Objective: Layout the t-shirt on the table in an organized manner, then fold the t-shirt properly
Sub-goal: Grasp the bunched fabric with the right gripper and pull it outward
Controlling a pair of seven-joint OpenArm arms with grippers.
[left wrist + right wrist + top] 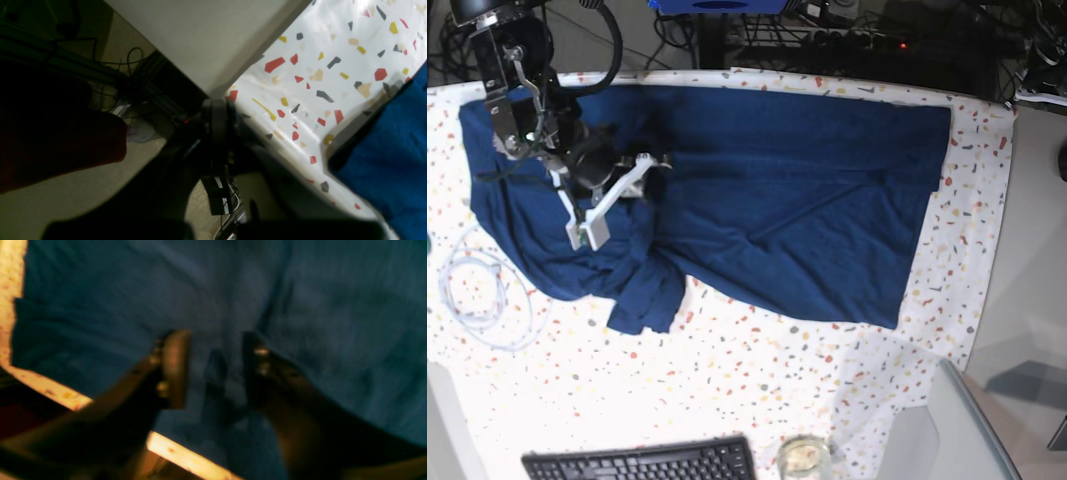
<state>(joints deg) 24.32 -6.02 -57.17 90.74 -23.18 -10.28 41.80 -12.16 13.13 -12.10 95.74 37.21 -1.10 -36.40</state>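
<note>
The navy t-shirt (807,200) lies spread across the back half of the speckled table (757,390), smooth on the right and bunched with a folded-under flap at the left front. My right gripper (612,200) hovers over that bunched left part. In the right wrist view its fingers (175,350) stand apart, so the right gripper (213,340) is open just above the t-shirt (300,290), with a low ridge of cloth between them, blurred. The left wrist view shows a t-shirt (383,160) edge on the table (317,66). My left gripper is shut and its fingertips do not show clearly.
A coiled white cable (482,290) lies at the table's left. A black keyboard (642,462) and a small glass (802,455) sit at the front edge. A plain grey surface (1027,300) borders the right side. Beyond the table edge are floor and cables (133,66).
</note>
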